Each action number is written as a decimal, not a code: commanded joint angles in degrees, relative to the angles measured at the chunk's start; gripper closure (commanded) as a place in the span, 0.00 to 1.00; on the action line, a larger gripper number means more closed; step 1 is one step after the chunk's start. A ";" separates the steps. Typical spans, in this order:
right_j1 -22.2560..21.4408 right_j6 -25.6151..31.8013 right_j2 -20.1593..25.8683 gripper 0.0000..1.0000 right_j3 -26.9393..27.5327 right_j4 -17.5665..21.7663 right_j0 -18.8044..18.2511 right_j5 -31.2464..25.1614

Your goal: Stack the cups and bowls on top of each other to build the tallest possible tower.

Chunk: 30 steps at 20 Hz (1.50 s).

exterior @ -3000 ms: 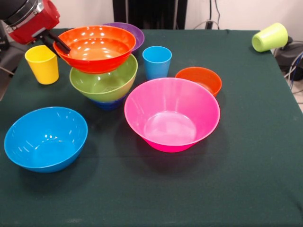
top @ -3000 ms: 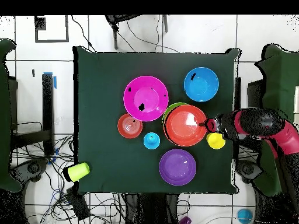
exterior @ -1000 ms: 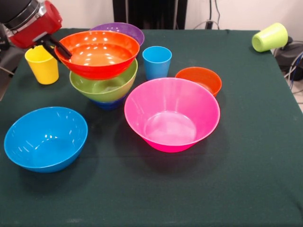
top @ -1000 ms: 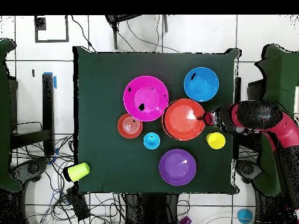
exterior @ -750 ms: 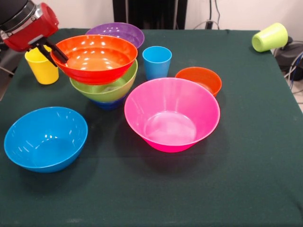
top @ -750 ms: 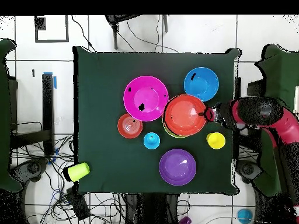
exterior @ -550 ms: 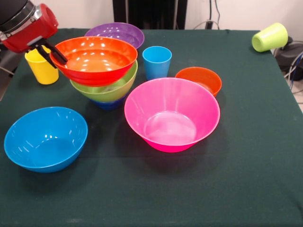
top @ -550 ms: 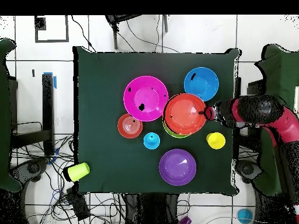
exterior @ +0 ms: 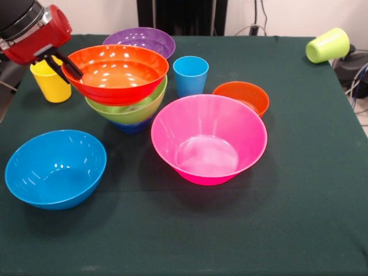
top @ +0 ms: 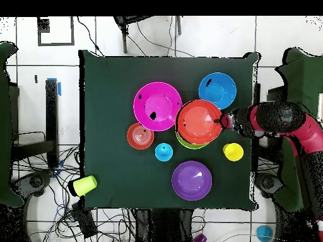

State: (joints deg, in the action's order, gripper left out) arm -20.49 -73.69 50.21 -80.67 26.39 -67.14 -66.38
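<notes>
Over the last three seconds the orange-red bowl has drifted sideways with the pincer, so it now sits off-centre over the lime green bowl and uncovers more of the purple bowl behind it. The pincer is clamped on the orange-red bowl's rim, one finger inside and one outside. This bowl is glossy, wide and shallow, tilted slightly, held above the lime green bowl, which sits on the small dark blue bowl; together those two form the tower, directly beside the pincer. The yellow cup stands just behind the pincer. The front view shows the stack's layers and the dark blue base; from overhead the orange-red bowl hides almost everything below, leaving only a green crescent. Farther off on the table lie the large pink bowl, the light blue bowl, the small orange bowl, the light blue cup, and the lime green cup, tipped on its side.
</notes>
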 commanded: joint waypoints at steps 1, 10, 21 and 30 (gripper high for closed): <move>1.22 10.77 -0.18 1.00 -0.18 0.31 1.70 -1.77; 2.71 11.54 -0.65 1.00 -2.10 1.42 0.20 0.55; 2.19 10.54 -0.49 1.00 -5.14 2.27 -0.78 2.55; 1.03 8.34 -0.09 1.00 -7.71 2.33 -0.89 4.42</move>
State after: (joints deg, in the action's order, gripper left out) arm -20.27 -73.69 50.21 -84.56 26.39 -69.37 -66.37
